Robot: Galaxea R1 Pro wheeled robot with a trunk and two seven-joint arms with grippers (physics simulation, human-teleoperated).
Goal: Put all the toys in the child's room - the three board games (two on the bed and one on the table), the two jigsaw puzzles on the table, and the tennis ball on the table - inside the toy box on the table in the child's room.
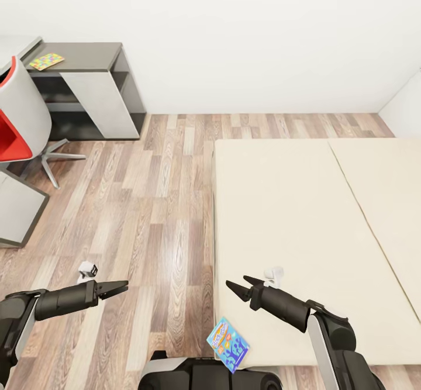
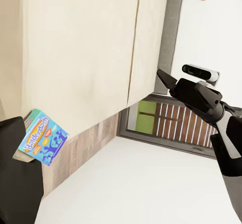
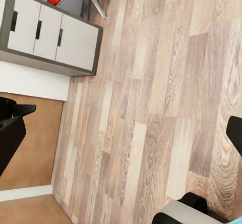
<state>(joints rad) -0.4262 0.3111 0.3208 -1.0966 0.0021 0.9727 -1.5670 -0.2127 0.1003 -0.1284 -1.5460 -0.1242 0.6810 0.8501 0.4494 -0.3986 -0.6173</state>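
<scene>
A light blue board game [image 1: 228, 344] with an orange logo sits tilted at the near left corner of the beige bed [image 1: 304, 214], just ahead of my trunk; the left wrist view has the same board game [image 2: 43, 136] at the bed's edge. My right gripper [image 1: 237, 282] hovers open over that corner, a little beyond the box, holding nothing. My left gripper [image 1: 124, 287] hangs over the wood floor left of the bed, its fingers slightly apart and empty. One jigsaw puzzle [image 1: 47, 61] lies on the grey table [image 1: 88, 55] at the far left. The toy box and tennis ball are out of view.
A red and grey swivel chair [image 1: 20, 121] stands by the table. A grey cabinet with white drawers [image 1: 14, 209] sits at the left edge and shows again as a drawer cabinet [image 3: 50, 32]. Wood-plank floor [image 1: 152, 203] runs between the bed and the furniture. White walls close the far side.
</scene>
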